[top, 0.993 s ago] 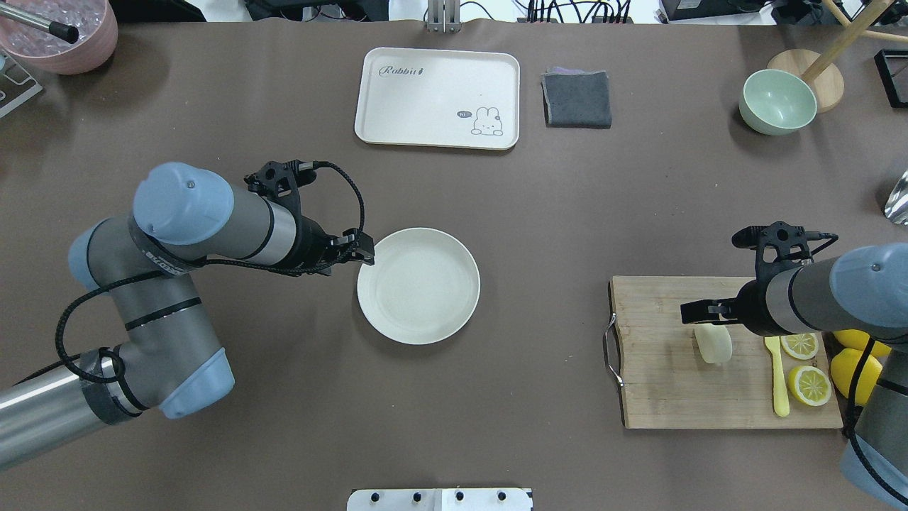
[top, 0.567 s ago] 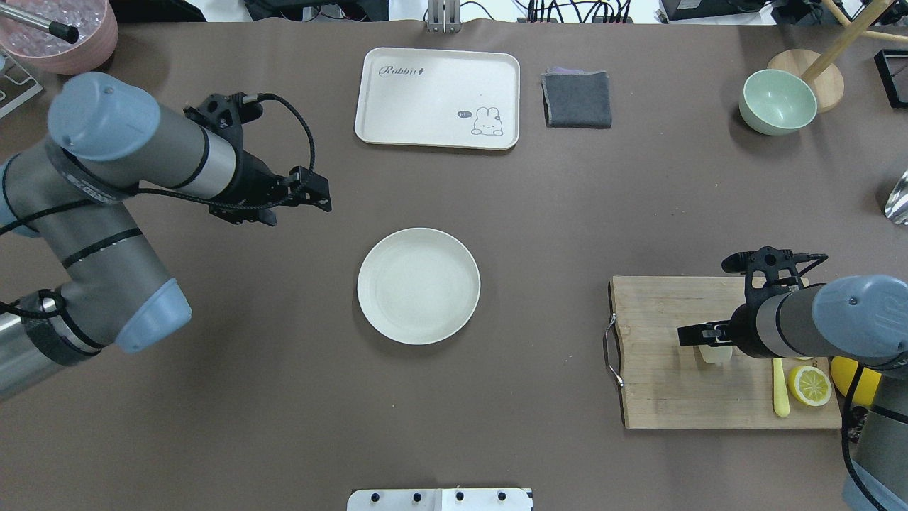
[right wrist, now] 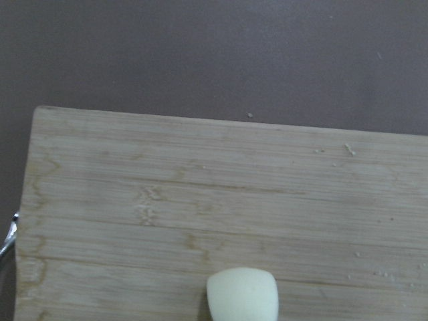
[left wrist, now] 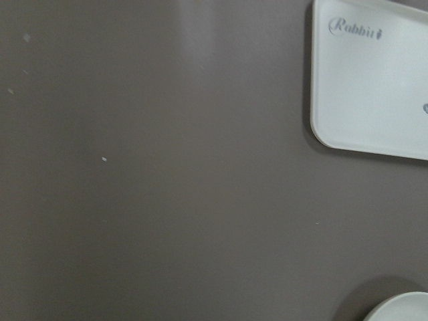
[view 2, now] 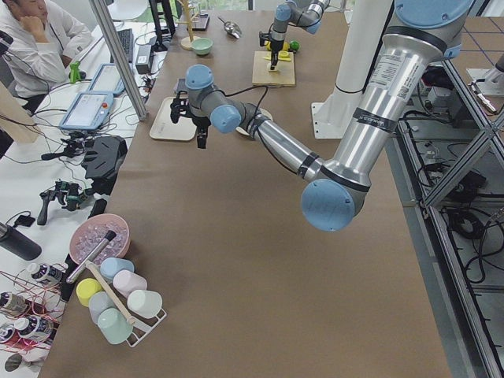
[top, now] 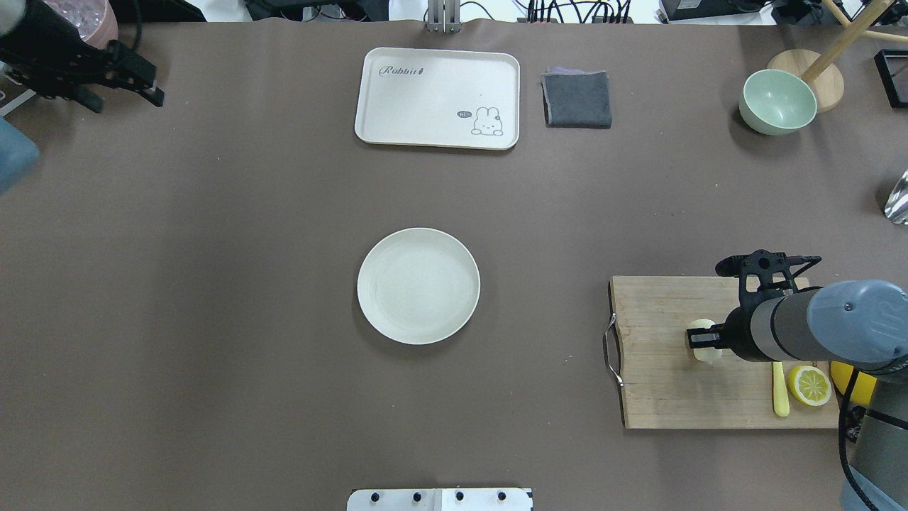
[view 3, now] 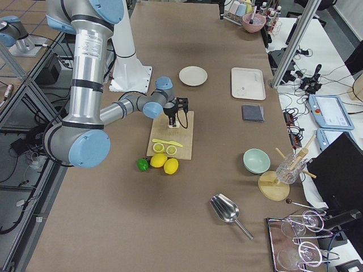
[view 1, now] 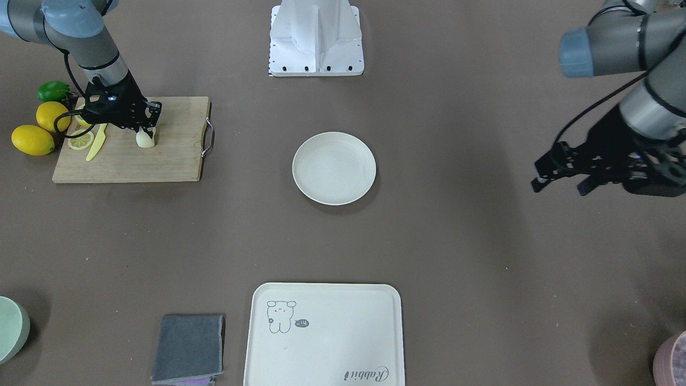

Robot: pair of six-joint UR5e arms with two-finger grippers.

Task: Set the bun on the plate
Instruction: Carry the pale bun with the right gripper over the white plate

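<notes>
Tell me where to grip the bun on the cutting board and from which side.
Pinch the bun across its narrower width, on its smooth rounded flanks, coming straight down from above. It sits low on the cutting board with bare wood around it, and the right gripper hangs directly over it.

This is looking like a robotics lab, not a kitchen. Two industrial arms, the left arm point(view 2: 354, 118) and the right arm point(view 3: 85, 68), are rising from a white pedestal point(view 1: 316, 37) at a long table point(top: 248, 284) that is wearing a plain brown cover. Kitchen props are lying spread out on it: a plate point(top: 418, 286), a tray point(top: 425, 92), a cutting board point(top: 667, 397) and lemons point(view 1: 33, 139). Aluminium posts point(view 2: 118, 55) are framing the bench, cables point(top: 567, 11) are trailing along its far edge, and a person point(view 2: 39, 39) is sitting at a side desk beside tablets point(view 2: 85, 110).
</notes>
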